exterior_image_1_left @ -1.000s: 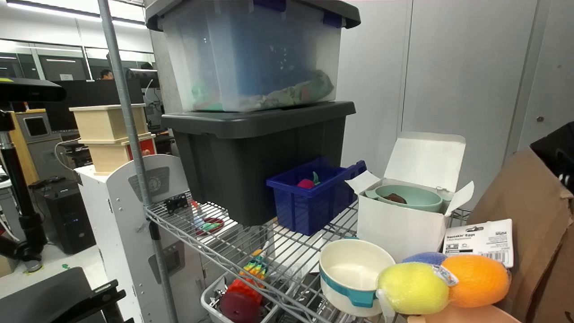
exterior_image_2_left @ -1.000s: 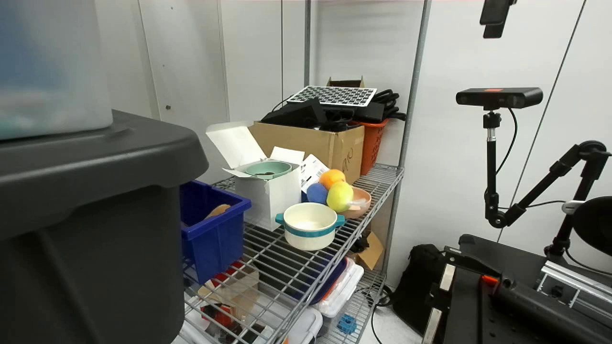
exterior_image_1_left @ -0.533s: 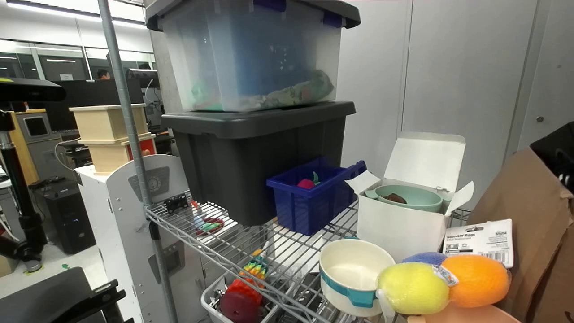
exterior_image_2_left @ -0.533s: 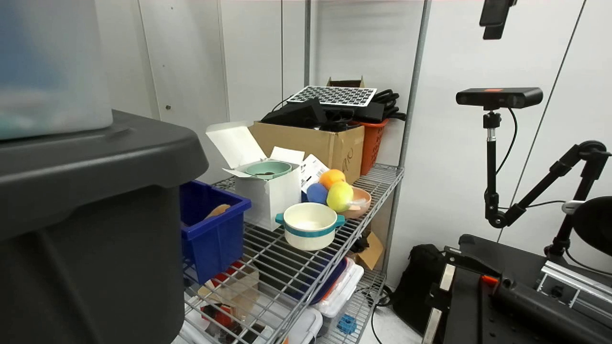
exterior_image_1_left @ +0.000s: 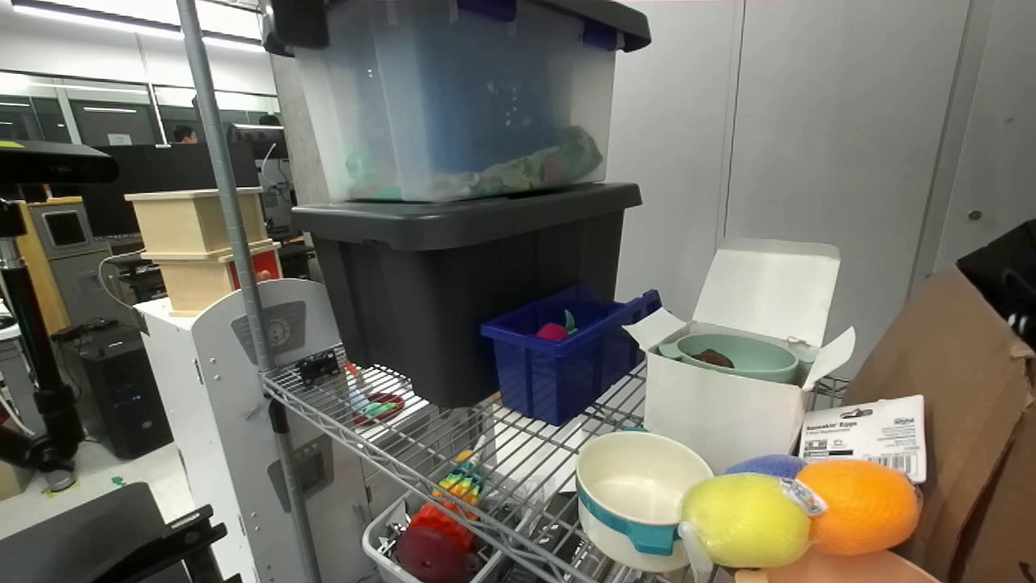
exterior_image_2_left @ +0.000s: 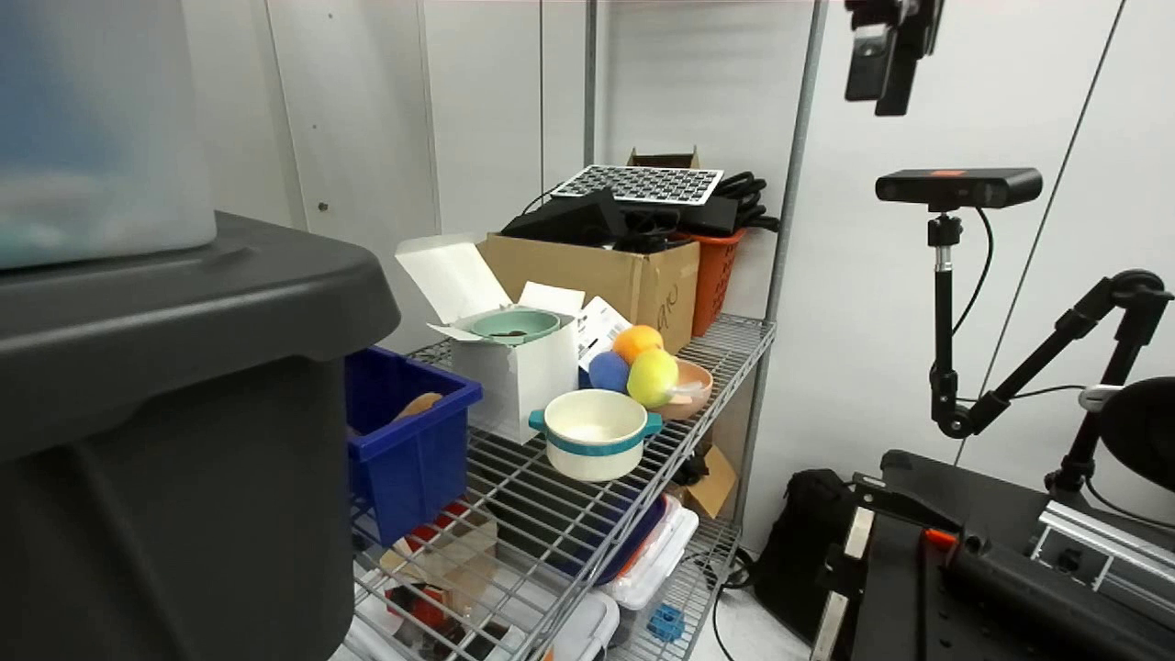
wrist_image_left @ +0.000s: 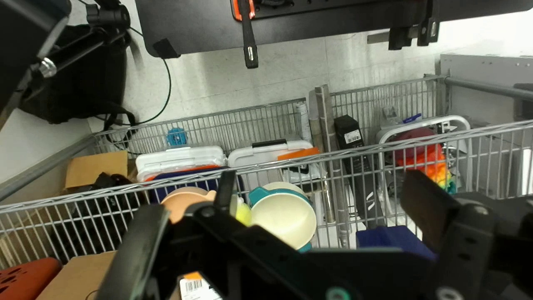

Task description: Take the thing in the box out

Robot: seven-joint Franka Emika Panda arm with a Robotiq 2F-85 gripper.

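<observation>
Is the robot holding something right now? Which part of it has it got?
Nothing is held: the tool is open, with nothing between its jaws. The brown lump is in the green bowl inside the white box.

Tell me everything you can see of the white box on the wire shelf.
The white box is squarish and looks like thin card, with plain faces. It is open: the lid flap stands up, leaning back, and small side flaps splay outward. It stands upright on the wire shelf. A pale green bowl sits in its mouth, holding a dark reddish-brown lump. A cream pot stands beside it, nearer the shelf edge; whether they touch is unclear.
</observation>
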